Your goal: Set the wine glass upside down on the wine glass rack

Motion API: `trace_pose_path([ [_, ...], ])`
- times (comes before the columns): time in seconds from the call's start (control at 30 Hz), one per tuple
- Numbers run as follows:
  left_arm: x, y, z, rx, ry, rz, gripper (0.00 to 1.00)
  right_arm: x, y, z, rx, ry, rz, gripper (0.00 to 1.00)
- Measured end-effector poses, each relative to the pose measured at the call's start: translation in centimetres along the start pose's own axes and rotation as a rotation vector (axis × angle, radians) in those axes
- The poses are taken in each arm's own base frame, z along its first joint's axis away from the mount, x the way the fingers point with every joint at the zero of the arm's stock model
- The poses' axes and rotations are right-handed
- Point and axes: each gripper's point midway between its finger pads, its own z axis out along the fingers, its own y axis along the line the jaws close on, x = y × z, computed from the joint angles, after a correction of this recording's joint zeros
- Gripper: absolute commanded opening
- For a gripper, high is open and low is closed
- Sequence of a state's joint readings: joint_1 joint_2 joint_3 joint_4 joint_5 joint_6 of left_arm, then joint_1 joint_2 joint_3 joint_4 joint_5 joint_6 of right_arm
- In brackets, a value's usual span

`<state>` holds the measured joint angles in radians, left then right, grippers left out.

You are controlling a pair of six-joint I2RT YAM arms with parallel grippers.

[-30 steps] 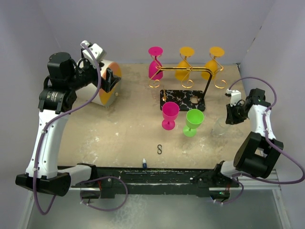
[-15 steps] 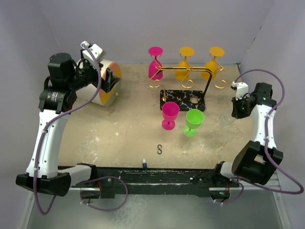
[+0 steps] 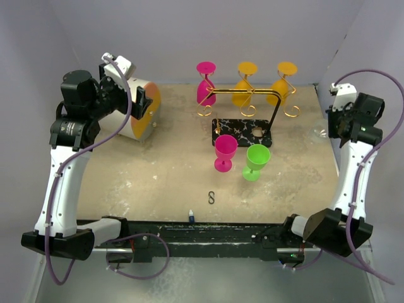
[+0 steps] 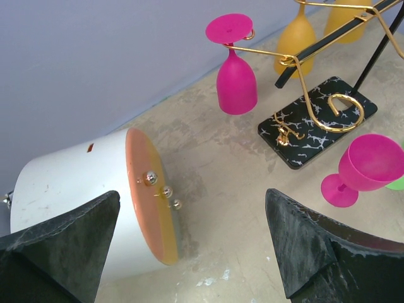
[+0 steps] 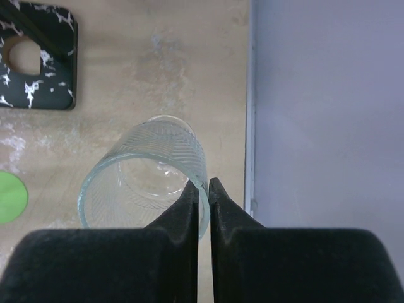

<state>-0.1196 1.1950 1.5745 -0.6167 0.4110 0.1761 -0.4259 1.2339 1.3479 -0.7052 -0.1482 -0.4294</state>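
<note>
Right hand (image 5: 203, 186) astride clear glass (image 5: 158, 148) rim

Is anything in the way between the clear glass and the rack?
Nothing visible. The right gripper holds the glass at the far right; only bare table lies between it and the rack.

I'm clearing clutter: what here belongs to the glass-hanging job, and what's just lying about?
Job: wine glass rack, upright pink glass, upright green glass, clear glass in right tool.
Lying about: white-and-orange cylinder, S-hook.
</note>
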Motion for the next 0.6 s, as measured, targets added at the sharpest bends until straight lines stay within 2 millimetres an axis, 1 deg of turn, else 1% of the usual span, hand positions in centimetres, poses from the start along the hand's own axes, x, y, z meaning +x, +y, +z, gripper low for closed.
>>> trace_pose_path([
  [0.07,-0.1,0.0,-0.1,0.000,-0.001,0.000,0.99,-1.3,-0.5,-0.7,0.017,-0.037,0.018,0.00],
  [0.17,-0.3,0.0,-0.2,0.002,-0.007,0.002,0.99,-3.7,-1.1,-2.1,0.041,-0.109,0.036,0.00],
  [0.3,-0.8,-0.5,-0.3,0.028,-0.020,0.005,0.99,-7.1,-1.6,-5.2,0.065,-0.235,0.049,0.00],
  [0.47,-1.5,-1.9,-0.4,0.103,-0.042,-0.020,0.99,-11.3,-1.2,-8.9,0.052,-0.399,0.051,0.00],
  [0.6,-1.6,-2.5,0.0,0.144,-0.045,-0.048,0.99,-14.2,0.6,-10.8,-0.008,-0.499,0.047,0.00],
])
